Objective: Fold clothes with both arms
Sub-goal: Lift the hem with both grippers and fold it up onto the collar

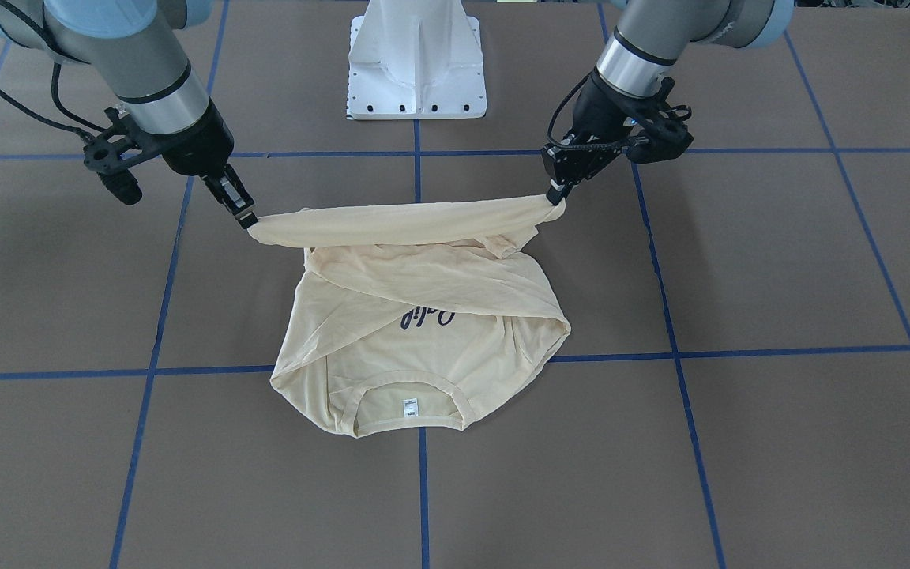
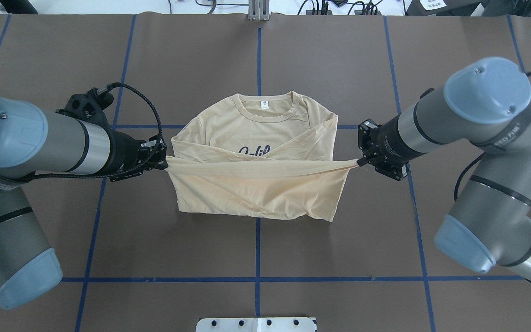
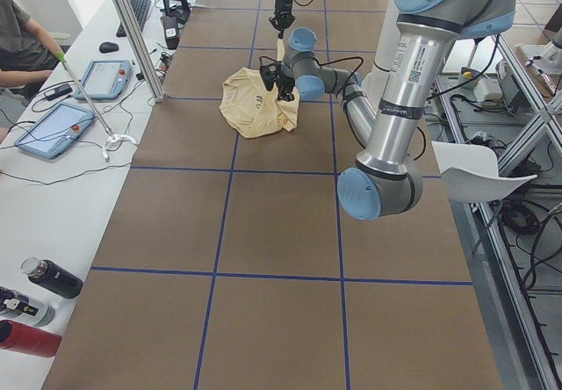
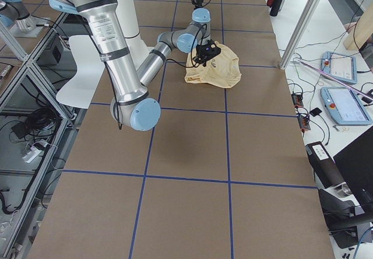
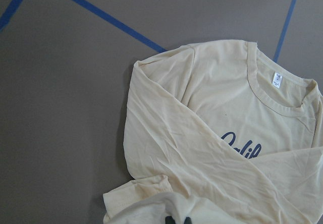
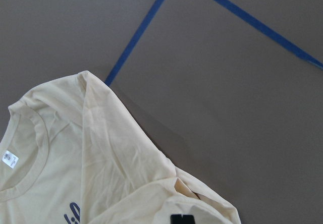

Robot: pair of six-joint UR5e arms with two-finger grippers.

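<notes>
Overhead, shows the brown desk, the cream shirt at its middle, collar away from the robot. Shows the left claw and right claw each clamped on one end of a taut cloth band. Sets that band apart from the body only in the front view, a sleeve crossing the navy print beneath. Gives the neck label sharpest at the right wrist.

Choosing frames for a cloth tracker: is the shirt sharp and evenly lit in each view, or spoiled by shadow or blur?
Overhead exterior: shirt sharp, evenly lit. Exterior front-facing: sharp, soft shadows on the table. Side views: shirt small, print unreadable. Wrist views: fabric crisp, narrow shadow beside it.
</notes>
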